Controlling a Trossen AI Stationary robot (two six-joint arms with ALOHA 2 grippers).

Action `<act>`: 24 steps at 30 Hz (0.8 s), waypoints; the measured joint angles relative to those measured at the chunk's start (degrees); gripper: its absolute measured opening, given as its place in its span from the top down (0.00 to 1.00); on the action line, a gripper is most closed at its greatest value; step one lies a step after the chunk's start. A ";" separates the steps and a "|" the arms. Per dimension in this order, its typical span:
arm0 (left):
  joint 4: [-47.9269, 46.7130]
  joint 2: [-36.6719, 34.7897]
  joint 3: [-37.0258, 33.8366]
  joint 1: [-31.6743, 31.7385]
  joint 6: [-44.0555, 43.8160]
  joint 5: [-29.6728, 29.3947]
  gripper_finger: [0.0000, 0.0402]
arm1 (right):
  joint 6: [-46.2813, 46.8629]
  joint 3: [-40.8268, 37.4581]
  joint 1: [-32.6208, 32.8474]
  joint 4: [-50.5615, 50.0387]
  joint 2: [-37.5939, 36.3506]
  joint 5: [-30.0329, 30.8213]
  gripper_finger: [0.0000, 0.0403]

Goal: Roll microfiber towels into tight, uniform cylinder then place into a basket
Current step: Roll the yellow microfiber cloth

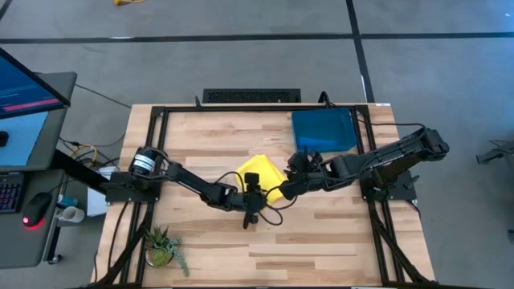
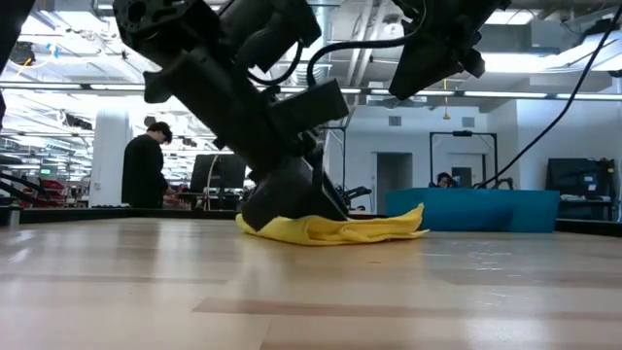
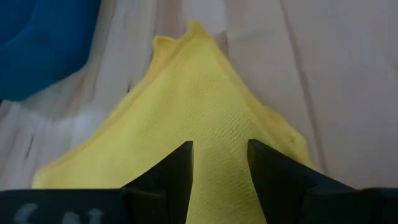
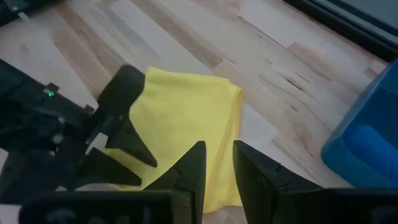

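Rolling is judged best served by an even pinch along one hem, with the fold kept square so the cylinder comes out uniform.

Left gripper (image 3: 219, 165): fingers parted a narrow gap, tips set down on the bright yellow microfiber towel (image 1: 265, 175); nothing seen pinched.

Right gripper (image 4: 216, 167): fingers slightly parted, hovering above the towel's 3 o'clock edge, nothing held.

Yellow towel: lying folded nearly flat at table centre on the pale wooden tabletop (image 1: 321, 241).

Dark teal-blue rectangular basket (image 1: 324, 130): at 1 o'clock from the towel, near the far edge.
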 joint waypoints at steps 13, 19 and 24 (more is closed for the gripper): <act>-9.58 -0.52 0.44 -4.90 12.30 7.25 0.64 | -0.11 0.00 0.00 -0.33 0.02 -0.04 0.75; -17.19 -3.42 0.06 -9.76 13.39 1.41 0.64 | -0.11 0.00 0.00 -0.46 0.02 -0.04 0.75; -24.42 -8.24 -0.22 -12.71 12.67 1.46 0.64 | -0.11 -0.02 0.00 -1.15 0.02 -0.07 0.75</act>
